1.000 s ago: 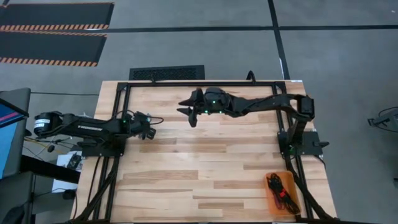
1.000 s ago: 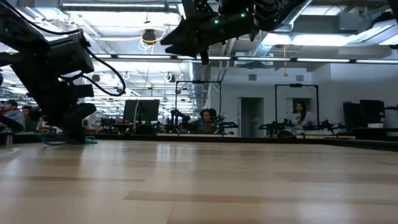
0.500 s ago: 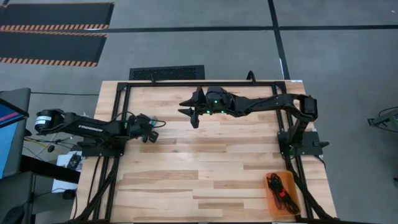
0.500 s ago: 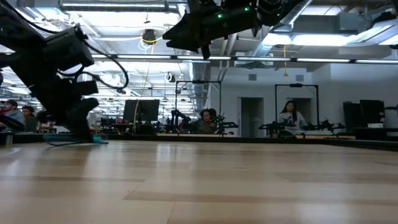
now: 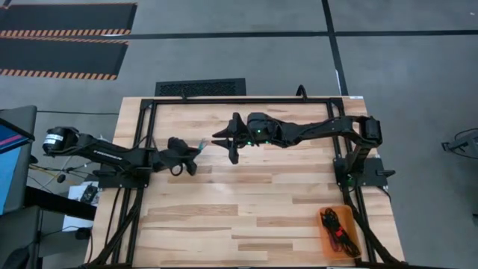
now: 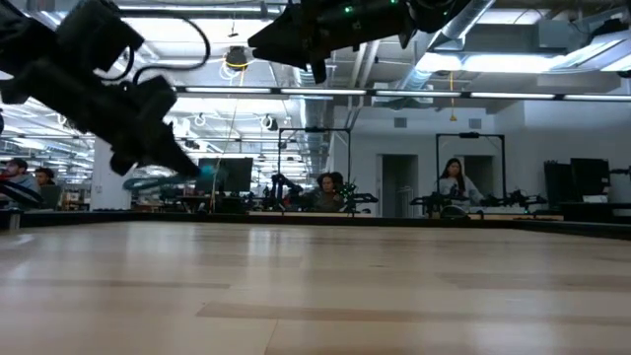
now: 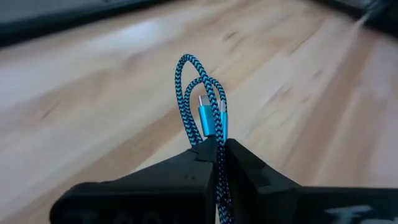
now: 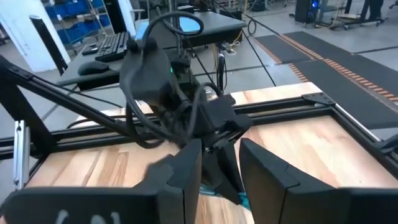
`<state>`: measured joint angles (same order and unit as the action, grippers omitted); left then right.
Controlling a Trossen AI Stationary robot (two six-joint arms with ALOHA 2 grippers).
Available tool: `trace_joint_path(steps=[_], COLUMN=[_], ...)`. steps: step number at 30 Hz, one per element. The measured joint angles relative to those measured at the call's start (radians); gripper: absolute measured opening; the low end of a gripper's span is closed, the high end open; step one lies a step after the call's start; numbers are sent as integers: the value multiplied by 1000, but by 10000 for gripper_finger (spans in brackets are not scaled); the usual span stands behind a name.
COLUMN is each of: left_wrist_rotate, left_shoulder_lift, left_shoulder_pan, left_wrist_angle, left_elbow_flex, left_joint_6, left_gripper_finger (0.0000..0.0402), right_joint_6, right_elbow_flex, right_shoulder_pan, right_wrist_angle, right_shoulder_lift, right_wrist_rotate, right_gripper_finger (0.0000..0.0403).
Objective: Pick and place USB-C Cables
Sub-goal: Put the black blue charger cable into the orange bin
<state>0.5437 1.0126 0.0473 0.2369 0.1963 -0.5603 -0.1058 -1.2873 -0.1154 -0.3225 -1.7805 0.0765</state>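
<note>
Planks of pale wood make up the counter (image 5: 246, 202), ringed by a black metal frame (image 5: 224, 99) and standing on a grey floor with hazard-striped mats (image 5: 63, 30) at the upper left of the high view. The low view looks across the bare boards into a bright workshop with ceiling lights, benches and a few people (image 6: 454, 182) far behind. An orange tray (image 5: 342, 232) at the lower right of the high view holds dark and red USB-C Cables (image 5: 334, 226). Left of centre, the left gripper (image 5: 196, 155) is raised off the boards, its jaws closed tight on a teal braided cable (image 7: 204, 109), whose loops and plug stand up above the fingertips. Just beside it, toward the middle of the frame, the right gripper (image 5: 226, 140) hangs high with its jaws spread apart and empty, pointed at the left gripper.
</note>
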Motion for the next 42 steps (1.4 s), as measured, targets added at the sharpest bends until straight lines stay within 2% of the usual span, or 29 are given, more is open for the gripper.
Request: trace_joint_path(steps=[5,13,22,29,35,42], left_wrist_rotate=[-23,-129,-128,-167,-202,-234], left_shoulder_lift=[0,-1,-1,-1,-1,-1], left_shoulder_pan=[20,72,143,199,239,266], left_wrist_angle=[174,398,534,731,797,830], left_elbow_flex=[0,2,2,2,2,2], left_joint_6=[87,255,356,468,520,525], left_gripper_finger=[1,0,0,0,0,0], right_joint_6=[8,2,22,114,202,212], right_elbow_flex=[0,0,0,-2,-2,-2], right_shoulder_pan=[5,21,44,85,129,164], right_wrist_angle=[4,6,-14,-65,-97,-132], right_shoulder_lift=[0,0,0,0,0,-1], right_wrist_rotate=[-19,-23,-22,-21,22,28], right_gripper_finger=[128,128,128,132,174,237])
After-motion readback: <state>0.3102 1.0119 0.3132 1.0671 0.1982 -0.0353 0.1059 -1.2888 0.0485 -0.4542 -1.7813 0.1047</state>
